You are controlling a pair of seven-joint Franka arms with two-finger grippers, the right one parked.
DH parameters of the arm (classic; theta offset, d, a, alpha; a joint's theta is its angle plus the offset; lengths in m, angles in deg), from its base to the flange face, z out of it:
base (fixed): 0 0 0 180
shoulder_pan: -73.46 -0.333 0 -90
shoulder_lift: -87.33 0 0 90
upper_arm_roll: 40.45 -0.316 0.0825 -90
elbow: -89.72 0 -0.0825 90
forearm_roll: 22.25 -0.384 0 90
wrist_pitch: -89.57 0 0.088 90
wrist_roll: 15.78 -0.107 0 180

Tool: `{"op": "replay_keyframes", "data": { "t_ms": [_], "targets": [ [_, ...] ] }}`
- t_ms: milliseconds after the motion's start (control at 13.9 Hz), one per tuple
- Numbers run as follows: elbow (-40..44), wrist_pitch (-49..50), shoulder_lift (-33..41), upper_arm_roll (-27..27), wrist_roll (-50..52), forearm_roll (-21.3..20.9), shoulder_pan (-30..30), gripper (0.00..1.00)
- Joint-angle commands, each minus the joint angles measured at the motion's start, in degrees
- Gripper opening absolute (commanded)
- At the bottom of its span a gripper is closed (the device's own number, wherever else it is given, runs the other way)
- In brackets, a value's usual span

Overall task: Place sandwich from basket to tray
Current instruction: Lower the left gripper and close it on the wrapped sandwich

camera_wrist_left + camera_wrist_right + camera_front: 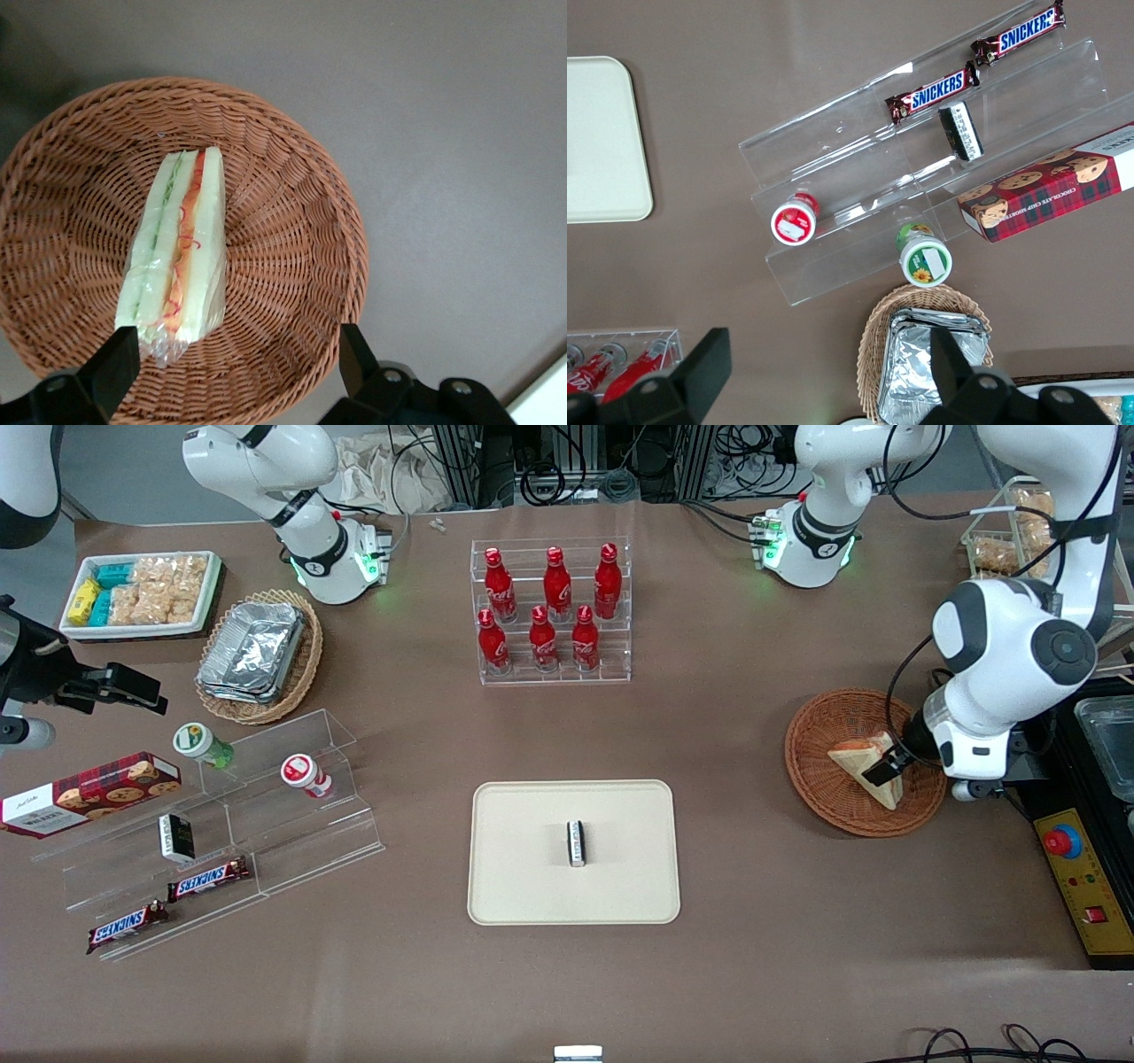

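Observation:
The sandwich [861,763] lies on its side in the reddish-brown wicker basket [828,802], toward the working arm's end of the table. In the left wrist view the sandwich [175,252] shows its orange and green filling edge, with the basket [341,230] around it. My left gripper [890,766] hangs well above the basket, open and empty. In the left wrist view the gripper [235,363] has one finger [113,367] close by the sandwich's end and the other [354,359] over the basket rim. The beige tray [523,877] lies mid-table, nearer the front camera.
A small black-and-white packet [577,842] lies on the tray. A clear rack of red bottles [551,611] stands farther from the front camera. A yellow panel with a red button [1076,868] sits beside the basket. Clear shelves with snacks [221,824] lie toward the parked arm's end.

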Motion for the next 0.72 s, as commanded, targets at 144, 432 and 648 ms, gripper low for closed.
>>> {"op": "replay_keyframes", "data": {
  "t_ms": [144,432,648],
  "targets": [
    [-2.51,-3.17,-0.83,-0.74,0.89,0.63,-0.67,1.0],
    [-4.44,-6.15,-3.2,-0.91,1.15,0.63,-2.68,1.0],
    [-6.99,-12.47,-5.04,-0.91,1.24,0.72,-3.13,1.0]
  ]
}}
